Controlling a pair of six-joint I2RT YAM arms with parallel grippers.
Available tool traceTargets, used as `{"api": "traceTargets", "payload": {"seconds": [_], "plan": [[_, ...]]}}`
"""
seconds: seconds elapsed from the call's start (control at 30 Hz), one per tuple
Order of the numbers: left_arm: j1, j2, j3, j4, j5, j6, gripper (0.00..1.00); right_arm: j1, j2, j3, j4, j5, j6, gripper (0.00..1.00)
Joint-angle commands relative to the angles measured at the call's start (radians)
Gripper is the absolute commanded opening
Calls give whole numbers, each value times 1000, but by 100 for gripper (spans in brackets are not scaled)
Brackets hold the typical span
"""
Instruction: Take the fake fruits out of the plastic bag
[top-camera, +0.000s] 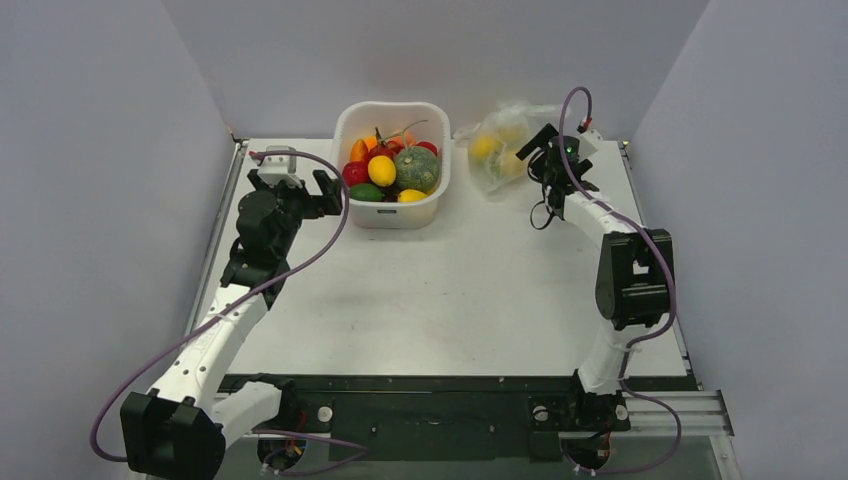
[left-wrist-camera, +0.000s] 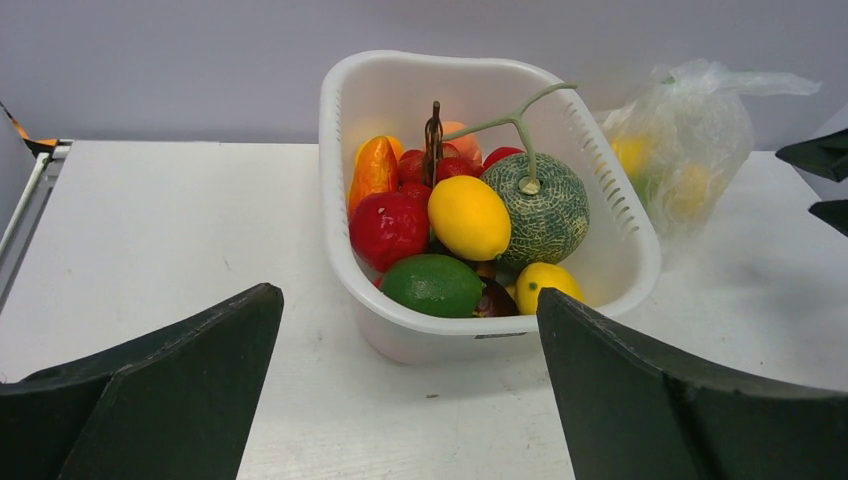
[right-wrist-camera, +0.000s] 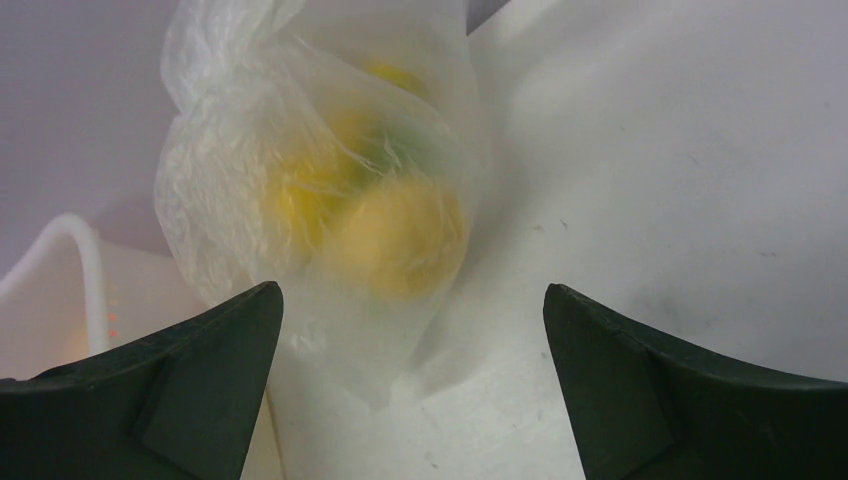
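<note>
The plastic bag (top-camera: 497, 147) lies crumpled at the back of the table, right of the white tub; it is also in the left wrist view (left-wrist-camera: 690, 130). Through its film show yellow fake fruits (right-wrist-camera: 395, 240) and a hint of green, blurred. My right gripper (top-camera: 537, 158) is just right of the bag, open, and its fingertips (right-wrist-camera: 255, 310) stand wide apart short of the film (right-wrist-camera: 300, 170) with nothing between them. My left gripper (top-camera: 295, 184) is left of the tub, open and empty (left-wrist-camera: 410, 390), facing the tub's near-left corner.
The white tub (top-camera: 440, 190) at the back centre holds a ribbed green melon (left-wrist-camera: 545, 210), a red fruit (left-wrist-camera: 388, 228), a lemon (left-wrist-camera: 468, 216), a lime (left-wrist-camera: 432, 285) and others. Grey walls close in the back and both sides. A metal rail (top-camera: 222, 230) runs along the table's left edge.
</note>
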Motion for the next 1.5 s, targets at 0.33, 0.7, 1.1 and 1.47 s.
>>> {"api": "traceTargets", "payload": {"seconds": [0.33, 0.7, 1.1, 1.47], "plan": [[76, 47, 72, 68, 131, -83, 100, 0, 332, 428, 127, -182, 120, 96], [130, 89, 83, 91, 228, -158, 91, 6, 394, 517, 12, -222, 20, 10], [129, 94, 80, 116, 288, -181, 90, 80, -118, -292, 168, -278, 7, 0], [-14, 123, 127, -4, 301, -127, 90, 512, -598, -733, 33, -217, 14, 0]]}}
